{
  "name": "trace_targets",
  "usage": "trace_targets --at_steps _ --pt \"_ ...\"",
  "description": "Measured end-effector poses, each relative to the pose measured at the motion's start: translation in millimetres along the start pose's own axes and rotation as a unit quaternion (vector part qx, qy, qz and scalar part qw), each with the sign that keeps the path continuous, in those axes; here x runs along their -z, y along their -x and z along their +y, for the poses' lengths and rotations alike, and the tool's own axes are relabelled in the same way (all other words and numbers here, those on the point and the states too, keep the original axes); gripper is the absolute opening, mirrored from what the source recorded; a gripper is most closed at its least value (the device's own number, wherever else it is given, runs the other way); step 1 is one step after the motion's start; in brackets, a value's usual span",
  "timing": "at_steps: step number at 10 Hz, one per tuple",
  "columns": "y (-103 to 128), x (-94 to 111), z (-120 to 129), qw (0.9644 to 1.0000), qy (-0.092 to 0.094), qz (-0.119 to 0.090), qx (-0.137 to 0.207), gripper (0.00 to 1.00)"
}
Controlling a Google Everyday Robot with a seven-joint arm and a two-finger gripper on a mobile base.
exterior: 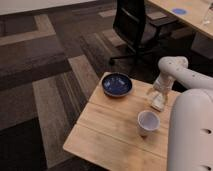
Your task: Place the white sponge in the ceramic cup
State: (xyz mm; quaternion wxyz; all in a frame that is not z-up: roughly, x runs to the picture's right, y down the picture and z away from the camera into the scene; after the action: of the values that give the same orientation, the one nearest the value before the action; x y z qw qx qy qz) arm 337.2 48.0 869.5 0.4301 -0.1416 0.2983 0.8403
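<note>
The white sponge (158, 104) lies on the wooden table (107, 127) near its right edge, behind the ceramic cup (148, 122). The cup stands upright, a small pale handleless one with nothing visible inside. My gripper (156, 98) hangs from the white arm on the right, pointing down right over the sponge. It is open, with its fingers above the sponge and partly hiding it. The sponge still rests on the tabletop.
A dark blue bowl (117, 84) sits at the table's back left. A black office chair (132, 25) stands behind the table, and a long desk (192, 15) runs along the upper right. My white body fills the lower right corner. Patterned carpet surrounds the table.
</note>
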Motion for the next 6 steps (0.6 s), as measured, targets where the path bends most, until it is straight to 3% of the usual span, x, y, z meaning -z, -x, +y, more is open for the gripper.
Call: trace_targets --at_steps 3,6 --pt "-4 -8 3 1.0 0.0 0.001 0.006 0.65" --pt "-11 -22 -11 0.9995 -0.006 0.022 0.02 0.65"
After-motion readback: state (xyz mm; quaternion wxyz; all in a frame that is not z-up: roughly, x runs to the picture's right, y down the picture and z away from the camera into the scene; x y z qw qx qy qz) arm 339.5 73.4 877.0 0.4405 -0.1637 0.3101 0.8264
